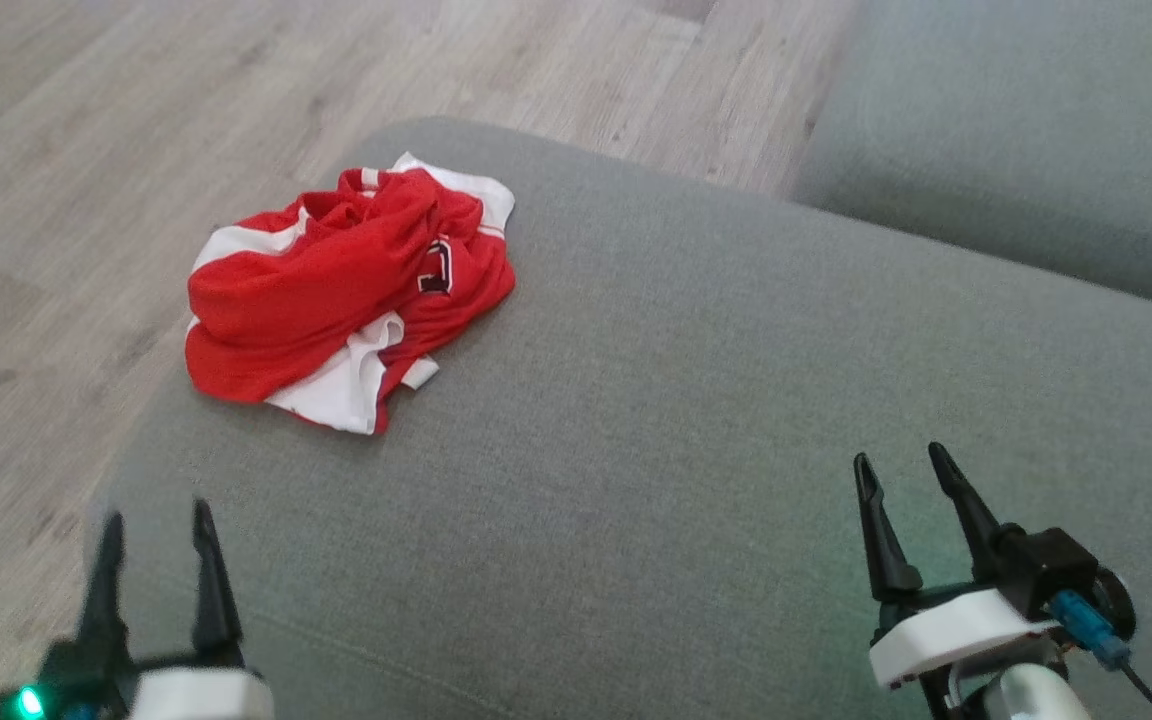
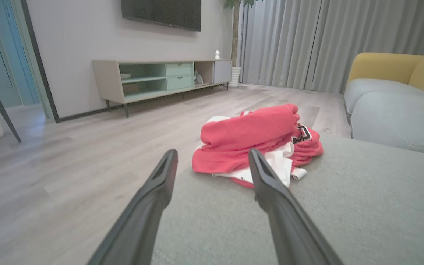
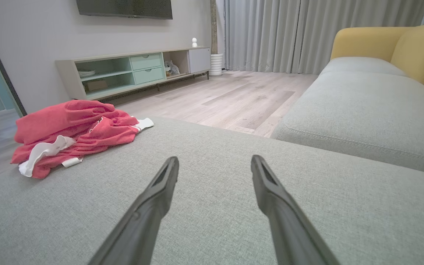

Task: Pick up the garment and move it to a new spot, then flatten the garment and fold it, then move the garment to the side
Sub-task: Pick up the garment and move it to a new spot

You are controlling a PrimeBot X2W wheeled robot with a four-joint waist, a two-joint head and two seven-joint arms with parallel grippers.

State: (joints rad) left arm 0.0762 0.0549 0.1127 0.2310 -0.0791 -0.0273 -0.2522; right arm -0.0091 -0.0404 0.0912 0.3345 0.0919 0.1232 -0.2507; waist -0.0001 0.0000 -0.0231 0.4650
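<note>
Room: pale wood floor [image 1: 86, 150] is filling the upper left of the head view; grey curtains [image 2: 289, 44] are hanging across the upper right of the left wrist view, their tops cut off.
Seat cushion [image 1: 686, 400]: grey fabric, spreading over most of the head view and running out past the lower and right borders.
Sofa [image 3: 363, 95]: a second grey seat is lying at the right of the right wrist view, with a yellow back cropped by the upper right corner.
Cabinet [image 2: 149, 79]: long and low against the wall at centre left; the shelf contents are reading too small to identify.
Television [image 2: 160, 13]: dark panel on the wall, its top being clipped by the frame.
Garment [image 1: 336, 290]: red with white panels, lying crumpled on the cushion's upper left part, close to the edge beside the floor; a dark printed mark is folding into the creases and is proving unreadable.
Right gripper [image 1: 901, 458]: sitting at lower right, fingers spreading apart with nothing between them, well apart from the garment.
Left gripper [image 1: 156, 518]: sitting at lower left, blurred, fingers likewise gaping and empty, its base being cut off by the bottom edge.
</note>
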